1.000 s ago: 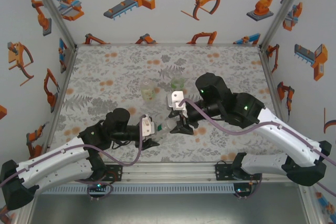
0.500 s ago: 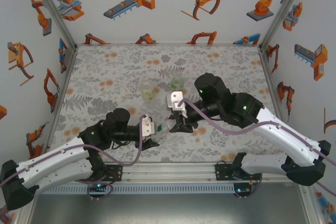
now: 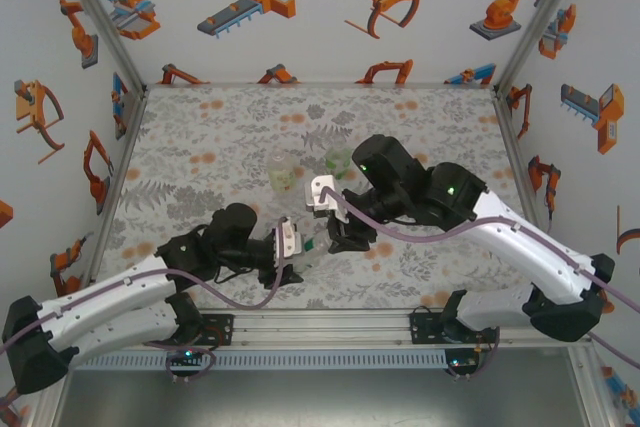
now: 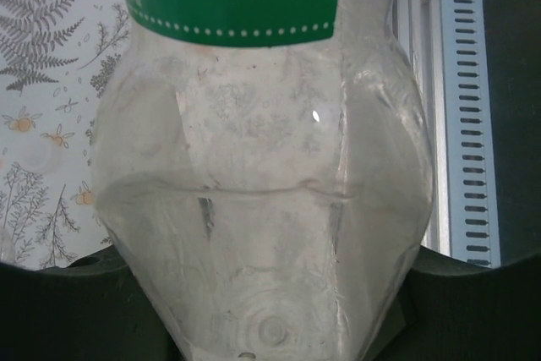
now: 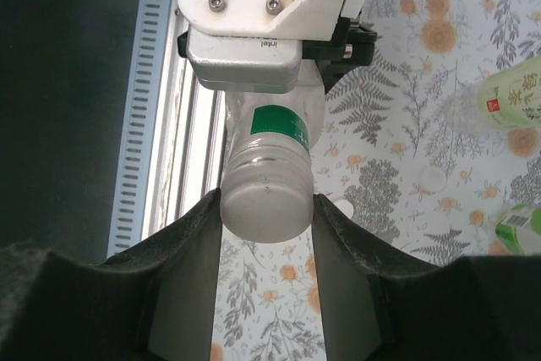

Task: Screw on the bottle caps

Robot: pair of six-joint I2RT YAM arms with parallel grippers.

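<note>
A colourless bottle (image 4: 262, 175) with a green label is tilted cap end up in my left gripper (image 4: 270, 293), which is shut on its lower body. In the top view that gripper (image 3: 298, 249) sits near the table's front edge. A white bottle cap (image 5: 264, 207) sits on the bottle's neck (image 5: 272, 145). My right gripper (image 5: 264, 213) is shut on this cap, one dark finger (image 5: 190, 251) pressed to each side. From above, the right gripper (image 3: 335, 237) meets the bottle from the right. Two other bottles (image 3: 283, 175) (image 3: 338, 159) stand upright behind.
A loose white cap (image 5: 433, 177) lies on the floral mat (image 3: 220, 147). The standing bottles appear at the right edge of the right wrist view (image 5: 514, 97) (image 5: 517, 227). The slotted metal rail (image 3: 320, 332) runs along the front edge, just under the held bottle.
My right gripper has closed onto the cap and its wrist has shifted slightly left. The left gripper has barely moved with the bottle still in it.
</note>
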